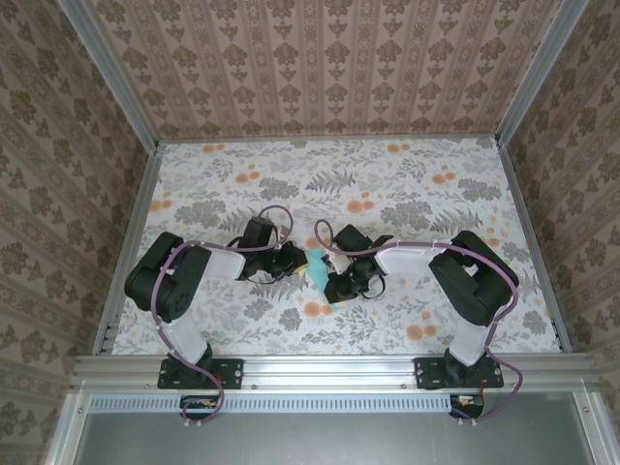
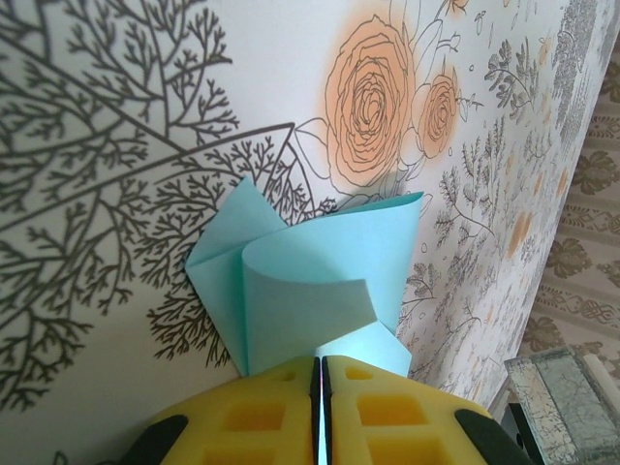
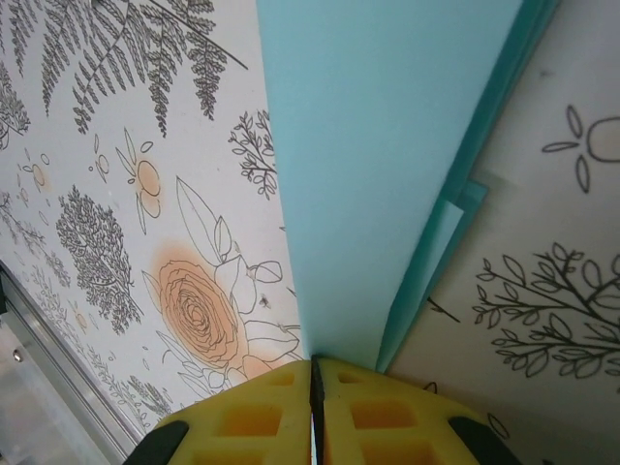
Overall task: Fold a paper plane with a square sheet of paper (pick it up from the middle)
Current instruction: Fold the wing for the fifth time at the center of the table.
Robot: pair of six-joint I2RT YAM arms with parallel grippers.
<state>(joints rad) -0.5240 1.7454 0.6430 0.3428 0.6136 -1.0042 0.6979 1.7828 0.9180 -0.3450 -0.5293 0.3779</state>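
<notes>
Okay, floral table (image 1: pixel 387 184) first: the turquoise square sheet of paper (image 1: pixel 317 268), partly folded and curling, is at the table's middle. The left gripper (image 2: pixel 319 363) and right gripper (image 3: pixel 312 366) are both clamped tight on its opposite edges, fingers pressed together.

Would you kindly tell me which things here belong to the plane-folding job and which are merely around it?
Job: partly folded blue paper; left tool and right tool, both pinching it.
Just there: flowered table; patterned walls; metal rail.
</notes>
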